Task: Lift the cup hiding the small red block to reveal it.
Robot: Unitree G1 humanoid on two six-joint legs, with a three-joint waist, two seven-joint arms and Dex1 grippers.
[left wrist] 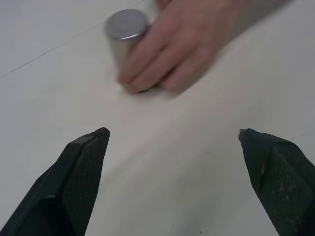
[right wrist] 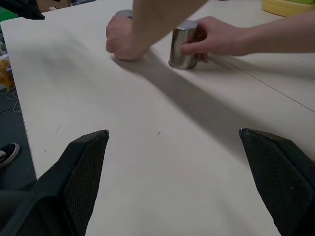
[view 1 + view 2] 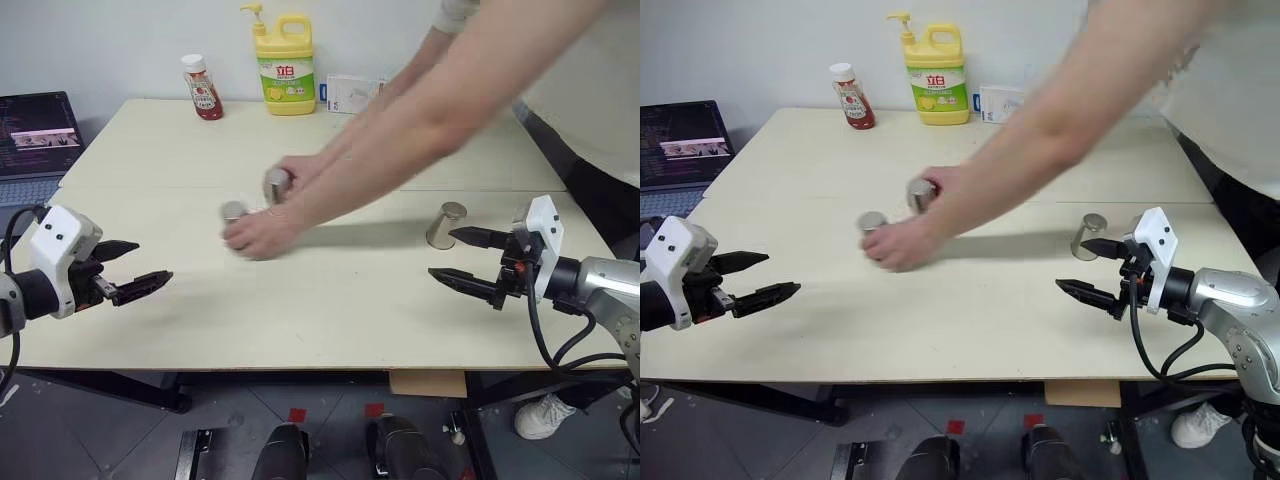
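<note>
Three alike silvery metal cups stand upside down on the pale table [image 3: 330, 310]. A person's hand [image 3: 255, 232] covers one cup [image 3: 234, 211] at the table's middle. The person's other hand [image 2: 216, 37] holds a second cup [image 3: 277, 185] just behind it. The third cup [image 3: 446, 225] stands alone at the right, close beside the upper finger of my right gripper [image 3: 442, 253]. That gripper is open and holds nothing. At the left, my left gripper [image 3: 152, 261] is open too, short of the middle cups, with nothing in it. The small red block is hidden.
The person's arms [image 3: 430, 120] reach across the table from the back right. Along the far edge stand a red ketchup bottle [image 3: 203, 88], a yellow detergent bottle [image 3: 286, 62] and a white box [image 3: 350, 93]. A laptop [image 3: 38, 135] sits off the table's left side.
</note>
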